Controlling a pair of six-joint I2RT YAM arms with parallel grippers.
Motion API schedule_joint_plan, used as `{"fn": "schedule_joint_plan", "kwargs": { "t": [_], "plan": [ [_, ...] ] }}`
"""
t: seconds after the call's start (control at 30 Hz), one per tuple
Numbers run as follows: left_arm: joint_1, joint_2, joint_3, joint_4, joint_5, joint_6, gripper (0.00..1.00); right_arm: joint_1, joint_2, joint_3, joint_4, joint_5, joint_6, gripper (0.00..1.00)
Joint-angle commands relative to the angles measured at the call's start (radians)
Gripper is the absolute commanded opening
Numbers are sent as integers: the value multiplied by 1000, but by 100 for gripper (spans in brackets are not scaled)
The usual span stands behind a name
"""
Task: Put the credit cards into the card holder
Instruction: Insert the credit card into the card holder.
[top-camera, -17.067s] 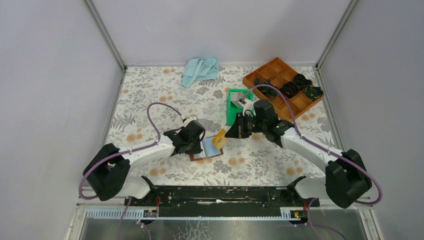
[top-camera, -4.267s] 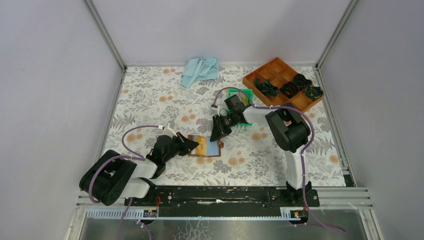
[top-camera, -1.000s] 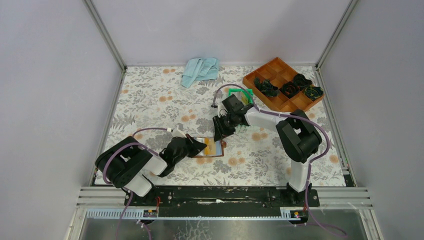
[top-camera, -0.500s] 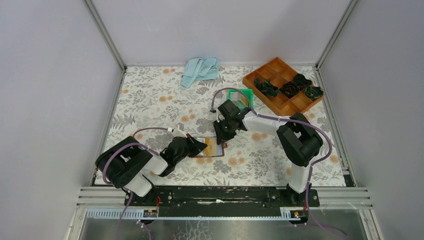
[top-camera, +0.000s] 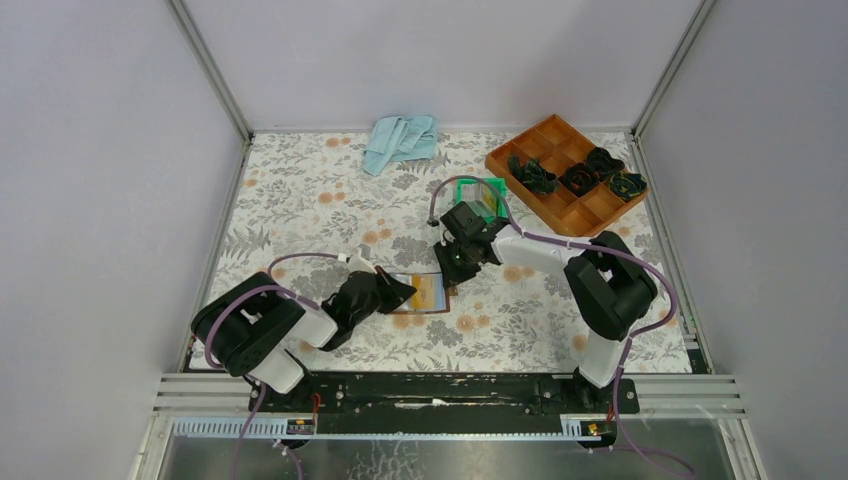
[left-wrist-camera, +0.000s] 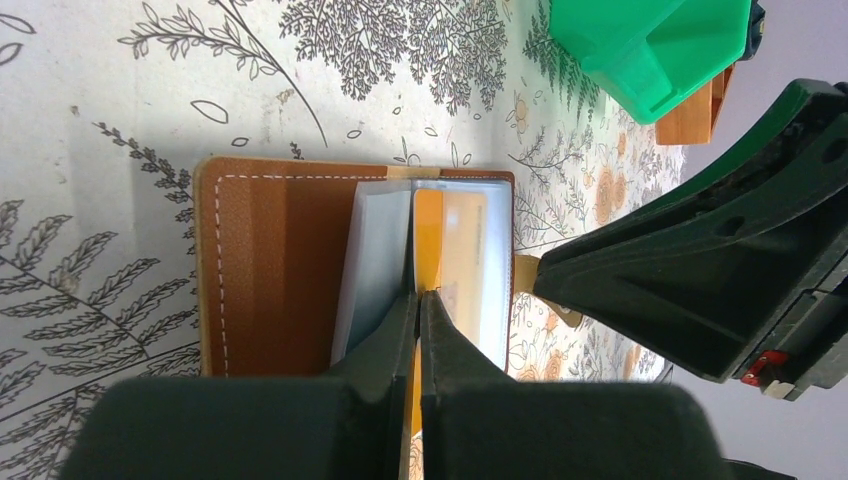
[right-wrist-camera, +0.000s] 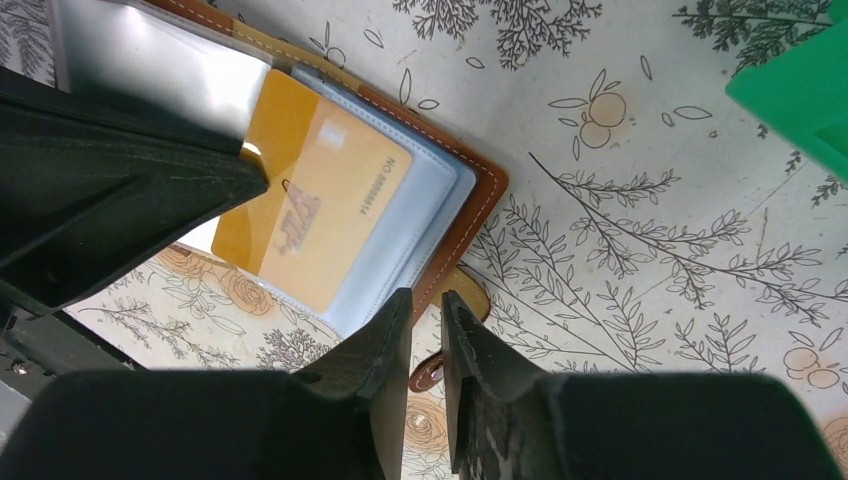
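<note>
Black rail (top-camera: 430, 385) at the near edge carries both arm bases. Floral table (top-camera: 300, 200) has open room left and front-right of the work.

Left gripper (left-wrist-camera: 418, 295) comes in low from the left. Its fingers are pressed together on a clear sleeve leaf (right-wrist-camera: 150, 60) of the card holder (left-wrist-camera: 260, 260), with no gap showing.

Card holder lies open and flat near table centre, just past the left fingertips, brown leather edge free on the near and far sides. Gold card (right-wrist-camera: 320, 215) sits on the sleeves, its left corner under the left finger. Pale blue-grey leaves beneath it could be cards or sleeves, cannot tell.

Right gripper (right-wrist-camera: 425, 297) hangs over the holder's right edge, jaws a narrow slit apart. Snap tab (right-wrist-camera: 468, 292) runs into that slit, partly hidden. Cannot tell if it is pinched.

Green bin (top-camera: 487, 192) sits just behind the right wrist, white and yellow cards partly showing in it. Wooden tray (top-camera: 560, 135) is at the far right against the frame, dark items in it unclear. Blue cloth (top-camera: 400, 140) lies at the far edge.
</note>
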Motion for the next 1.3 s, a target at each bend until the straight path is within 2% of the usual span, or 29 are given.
{"fn": "schedule_joint_plan", "kwargs": {
  "t": [0.0, 0.73, 1.27],
  "plan": [
    [-12, 31, 1, -125, -27, 40, 0, 7, 7, -18, 13, -5, 3, 24],
    [-68, 90, 33, -106, -18, 32, 0, 11, 39, -58, 56, -10, 15, 22],
    [-121, 82, 74, -162, -39, 45, 28, 13, 48, -47, 57, -11, 15, 22]
  ]
}}
